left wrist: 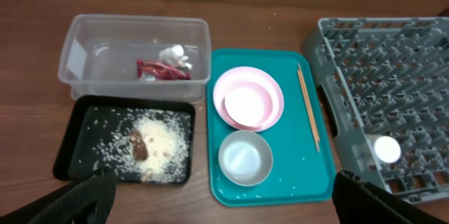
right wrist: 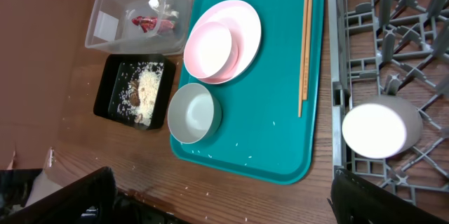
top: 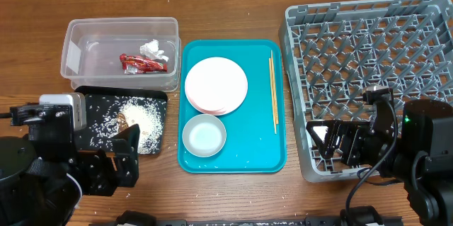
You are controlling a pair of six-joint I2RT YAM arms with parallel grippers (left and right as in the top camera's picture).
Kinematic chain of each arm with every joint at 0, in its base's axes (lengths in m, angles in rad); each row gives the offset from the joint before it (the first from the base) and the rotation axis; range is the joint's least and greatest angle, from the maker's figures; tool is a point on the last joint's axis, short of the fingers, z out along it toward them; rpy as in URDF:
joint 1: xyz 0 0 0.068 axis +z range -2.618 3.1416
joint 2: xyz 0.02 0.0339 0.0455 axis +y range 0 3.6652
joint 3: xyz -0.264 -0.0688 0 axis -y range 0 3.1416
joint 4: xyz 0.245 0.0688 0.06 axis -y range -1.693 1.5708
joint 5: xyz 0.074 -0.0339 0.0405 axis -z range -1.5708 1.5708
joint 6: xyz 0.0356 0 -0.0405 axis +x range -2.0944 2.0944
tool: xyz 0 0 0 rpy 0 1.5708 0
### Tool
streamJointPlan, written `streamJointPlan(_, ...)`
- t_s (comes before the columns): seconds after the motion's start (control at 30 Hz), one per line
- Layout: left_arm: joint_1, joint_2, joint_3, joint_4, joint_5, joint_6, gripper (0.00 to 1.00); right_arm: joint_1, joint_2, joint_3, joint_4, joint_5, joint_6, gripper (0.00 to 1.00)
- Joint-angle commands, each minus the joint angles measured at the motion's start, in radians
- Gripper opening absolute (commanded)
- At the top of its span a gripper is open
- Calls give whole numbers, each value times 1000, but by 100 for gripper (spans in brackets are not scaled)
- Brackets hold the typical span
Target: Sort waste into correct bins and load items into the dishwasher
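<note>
Table (right wrist: 70, 112): cup (right wrist: 379, 129) below right end effector (right wrist: 220, 182)

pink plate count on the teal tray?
1 visible: a pink plate lying on the teal tray, with a smaller pink bowl stacked on top of it. More may be hidden lower in the stack.

Cup (right wrist: 381, 130) in rack (top: 294, 63), right of tray (right wrist: 280, 140)

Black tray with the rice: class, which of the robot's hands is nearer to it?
Left. The left hand is at the black tray's near edge; the right hand is over the dish rack's near corner, beyond the teal tray.
</note>
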State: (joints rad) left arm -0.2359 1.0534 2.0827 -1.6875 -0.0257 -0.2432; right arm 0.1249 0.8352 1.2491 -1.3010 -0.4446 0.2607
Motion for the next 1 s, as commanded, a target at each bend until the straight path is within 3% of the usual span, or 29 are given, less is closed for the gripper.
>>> streamJointPlan(0.0,20,-48,-16,37,-75,48,100,-1,-3,14,5,2,-7,100)
streamJointPlan(0.23,115,-256,-355,383,-11,41,100,-1,-3,14,5,2,-6,100)
streamJointPlan(0.73,120,-779,-1409,1242,130,37,100,-1,-3,14,5,2,-7,100)
streamJointPlan(0.97,144,-955,-1685,1376,132,14,100,-1,-3,14,5,2,-7,100)
